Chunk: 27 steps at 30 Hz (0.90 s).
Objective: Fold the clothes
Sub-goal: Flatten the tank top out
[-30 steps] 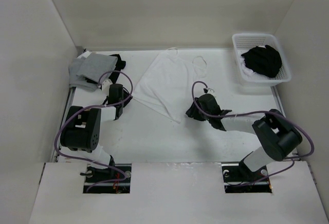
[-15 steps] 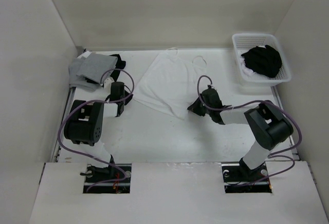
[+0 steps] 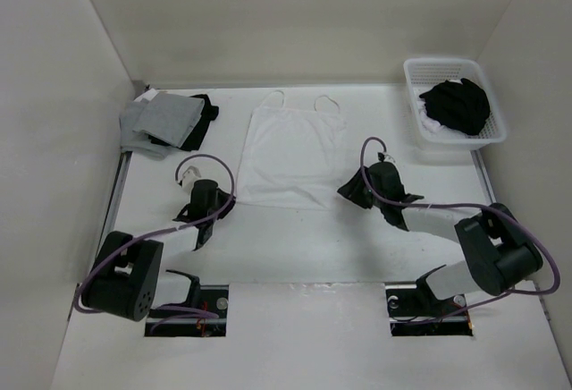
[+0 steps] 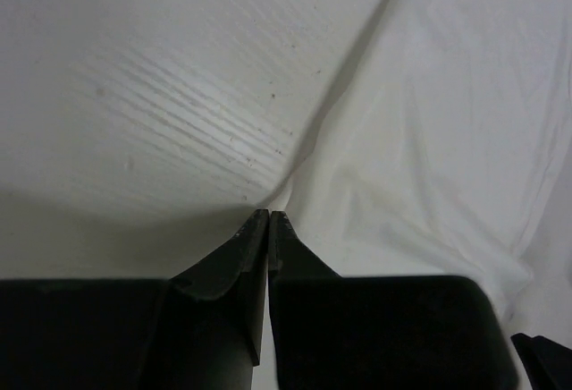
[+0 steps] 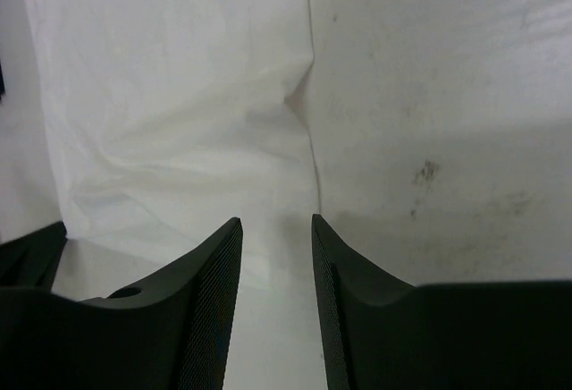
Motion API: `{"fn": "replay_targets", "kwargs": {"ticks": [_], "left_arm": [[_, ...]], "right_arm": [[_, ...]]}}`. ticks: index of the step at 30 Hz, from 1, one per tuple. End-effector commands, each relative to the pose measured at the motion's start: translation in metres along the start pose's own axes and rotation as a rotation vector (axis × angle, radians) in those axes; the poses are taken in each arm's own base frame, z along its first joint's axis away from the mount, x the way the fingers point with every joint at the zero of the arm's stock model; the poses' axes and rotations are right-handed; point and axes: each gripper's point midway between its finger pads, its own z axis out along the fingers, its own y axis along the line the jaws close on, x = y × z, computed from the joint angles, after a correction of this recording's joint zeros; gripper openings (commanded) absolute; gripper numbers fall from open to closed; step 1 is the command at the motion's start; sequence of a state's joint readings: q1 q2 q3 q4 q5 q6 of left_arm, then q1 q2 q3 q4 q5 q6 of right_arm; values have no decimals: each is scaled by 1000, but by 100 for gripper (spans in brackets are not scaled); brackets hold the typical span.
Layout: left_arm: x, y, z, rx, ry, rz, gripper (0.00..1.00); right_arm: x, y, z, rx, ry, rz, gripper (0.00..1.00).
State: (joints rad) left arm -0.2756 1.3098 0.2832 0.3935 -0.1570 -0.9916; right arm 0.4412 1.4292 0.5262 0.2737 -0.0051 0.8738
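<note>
The tank top (image 3: 290, 148) was thin, plain white cloth, spread nearly flat in the middle of the table (image 3: 295, 238). Its two narrow loop straps (image 3: 273, 97) pointed to 12 o'clock and its straight hem (image 3: 281, 202) to 6 o'clock, and a few soft creases ran across the body. My left claw (image 4: 269, 215) was pinched fully shut. The top's edge ran straight into its tips at the near left corner of the hem and looked nipped between them, the fabric there slightly raised with a shadow beneath. From that claw the rest of the top lay toward 2 o'clock. My right claw (image 5: 276, 222) stood partly open and held nothing. Its tips hung just over the top's right edge near the hem, and most of the cloth spread away from it toward 10 o'clock. A grey and black stack (image 3: 161, 117) sat at 10 o'clock from the top. At 2 o'clock a white basket (image 3: 420, 144) held a black bundle (image 3: 458, 104), well apart from it.
</note>
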Motion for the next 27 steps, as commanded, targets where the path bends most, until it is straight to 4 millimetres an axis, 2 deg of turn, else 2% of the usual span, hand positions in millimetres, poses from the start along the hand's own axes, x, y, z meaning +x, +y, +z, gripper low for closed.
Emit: {"fn": "replay_targets", "kwargs": {"ticks": [1,8,23,27], "left_arm": [[-4,3,-12,1,-7,0,2],[-10,-2,-19,28,-20,2,3],[-6,1,-19,34,-8,13,3],[-6,1,-17,33,-7,15,3]], "right_arm": [[26,3,-7,-20,71,-43,42],[25,-6,-14,25,54,-31,37],[58,-9,-15,31,178,-39,30],[60,-7,-12,25,197,-38,22]]}}
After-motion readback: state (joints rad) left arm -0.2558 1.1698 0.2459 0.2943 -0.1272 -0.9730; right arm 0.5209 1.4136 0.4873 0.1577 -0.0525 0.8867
